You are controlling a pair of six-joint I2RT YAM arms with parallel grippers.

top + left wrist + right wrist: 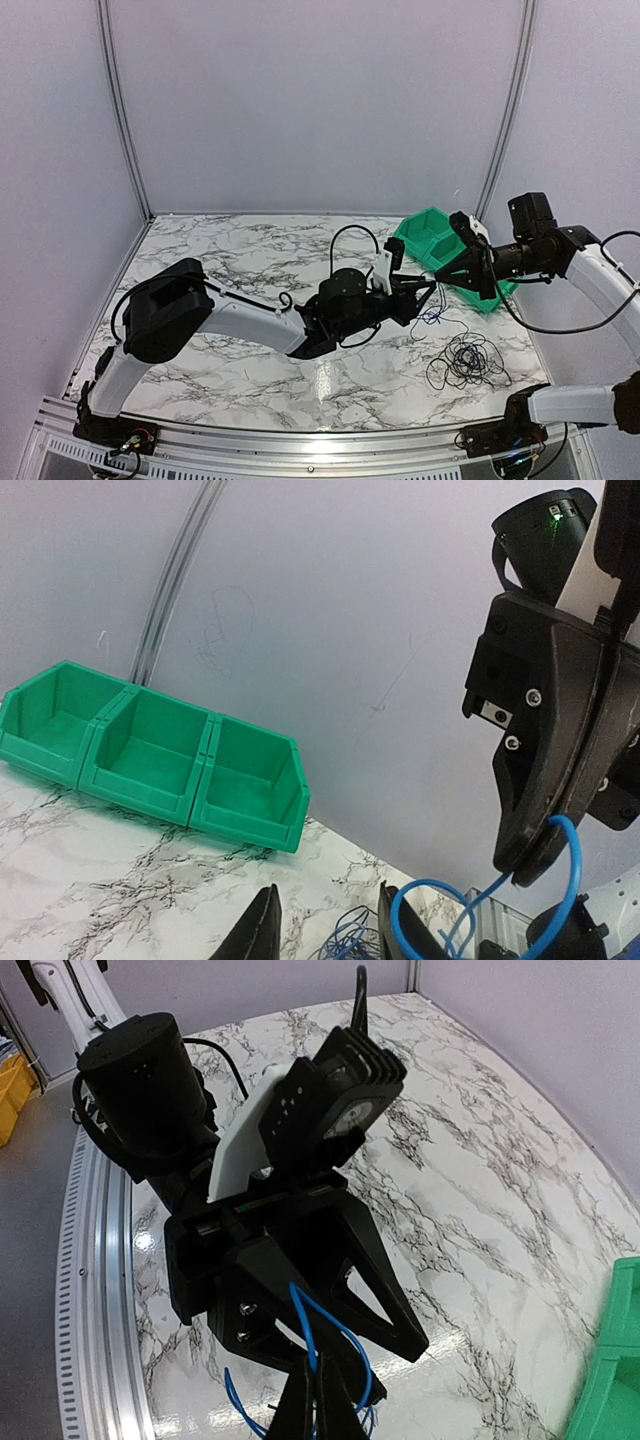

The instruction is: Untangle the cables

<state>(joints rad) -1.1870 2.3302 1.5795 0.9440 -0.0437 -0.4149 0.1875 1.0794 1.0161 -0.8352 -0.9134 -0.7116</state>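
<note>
Cables (468, 362) lie mostly as a loose black heap on the bench (230, 250), lower right of the overhead frame, with thin stray loops spreading out of it. One blue strand (432, 316) hangs in the air just up and left of that heap, where the two arms meet at centre right, in front of the green bins (440, 245). The right arm (585, 262) reaches in from the right edge, and in its own wrist view the right arm's jaws are pinched together on the blue strand, which curls up out of them in a springy loop. The left arm (250, 322) comes across from the lower left; the left arm's jaws stand apart at the bottom of its wrist view, with the blue loop lying against one finger and not clamped, as far as I can see. I'd judge this wire to weigh almost nothing, limp yet with some coil memory, and likely to snag and drag the whole heap along. Best taken on a single free run near an end, not on a crossing. Whether the blue strand is caught in the black heap I cannot tell.
</note>
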